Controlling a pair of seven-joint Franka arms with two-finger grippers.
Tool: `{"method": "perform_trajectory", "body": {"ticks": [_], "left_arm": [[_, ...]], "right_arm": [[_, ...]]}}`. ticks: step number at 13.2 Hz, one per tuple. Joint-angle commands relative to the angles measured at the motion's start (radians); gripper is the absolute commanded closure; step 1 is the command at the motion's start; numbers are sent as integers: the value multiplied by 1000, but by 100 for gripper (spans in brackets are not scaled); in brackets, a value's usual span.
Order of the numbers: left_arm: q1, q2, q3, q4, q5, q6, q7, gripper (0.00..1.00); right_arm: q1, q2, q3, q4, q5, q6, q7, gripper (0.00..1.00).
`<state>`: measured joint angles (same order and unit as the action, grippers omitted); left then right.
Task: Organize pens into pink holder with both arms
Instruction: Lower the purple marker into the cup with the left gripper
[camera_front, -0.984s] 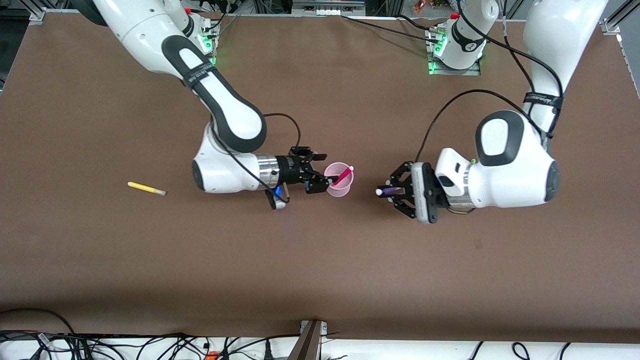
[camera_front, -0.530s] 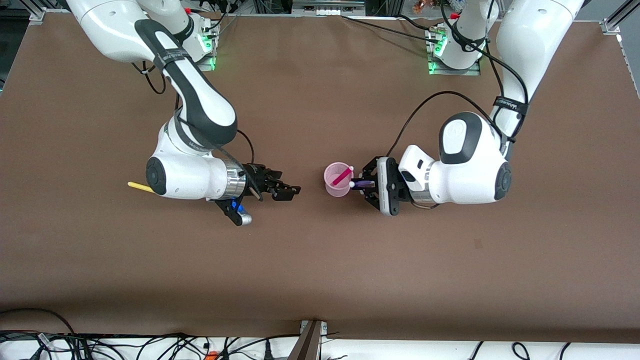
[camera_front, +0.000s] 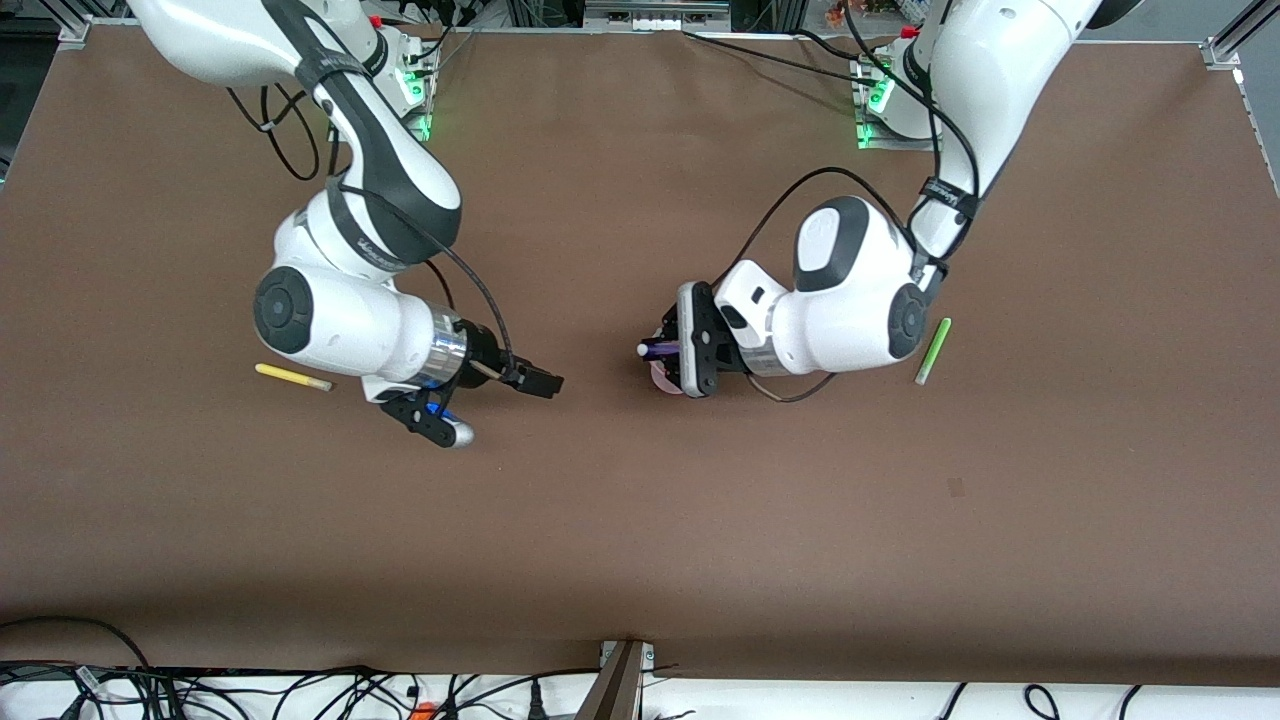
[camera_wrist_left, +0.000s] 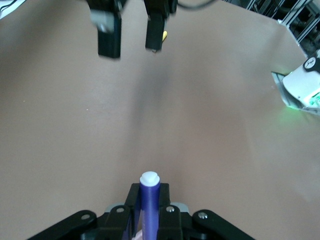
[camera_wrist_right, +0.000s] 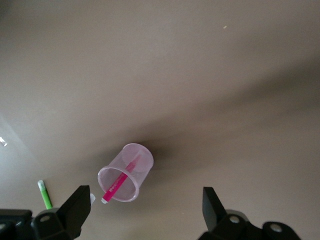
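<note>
High front camera, two wrist cameras

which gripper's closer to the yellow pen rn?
Right. The right gripper is open over bare table beside the yellow pen; the left gripper holds a purple pen over the pink cup.

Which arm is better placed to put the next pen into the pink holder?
Left. Its tool is shut on the purple pen directly over the pink holder, which already has the magenta pen in it. The right tool is open and empty, apart from the holder.
</note>
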<state>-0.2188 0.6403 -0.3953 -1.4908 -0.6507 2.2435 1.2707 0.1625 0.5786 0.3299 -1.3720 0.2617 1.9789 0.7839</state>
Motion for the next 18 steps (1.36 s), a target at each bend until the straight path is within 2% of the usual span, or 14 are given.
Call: {"method": "perform_trajectory", "body": {"ticks": [1, 5, 10, 11, 12, 14, 16, 18], "left_arm": [[-10, 21, 7, -14, -17, 31, 81, 100], [-14, 30, 7, -37, -15, 31, 84, 100], [-13, 27, 9, -52, 6, 30, 87, 100], [-11, 26, 9, -52, 8, 30, 87, 87], [-10, 25, 9, -54, 13, 28, 104, 1], [-8, 21, 9, -54, 14, 28, 185, 0], [-7, 18, 7, -54, 14, 22, 185, 0], [-1, 4, 7, -52, 14, 8, 168, 0]], "right_arm": [[3, -60, -26, -7, -32, -87, -34, 1], [3, -117, -48, -7, -61, -184, -83, 1], [11, -131, -55, -7, -68, -186, -111, 1], [15, -131, -54, -7, -96, -184, -111, 1], [18, -129, -52, -7, -114, -184, -111, 1], [25, -131, -52, -6, -121, -184, -111, 1], [23, -141, -54, -4, -134, -184, -115, 1], [23, -146, -54, -4, -197, -184, -121, 1]]}}
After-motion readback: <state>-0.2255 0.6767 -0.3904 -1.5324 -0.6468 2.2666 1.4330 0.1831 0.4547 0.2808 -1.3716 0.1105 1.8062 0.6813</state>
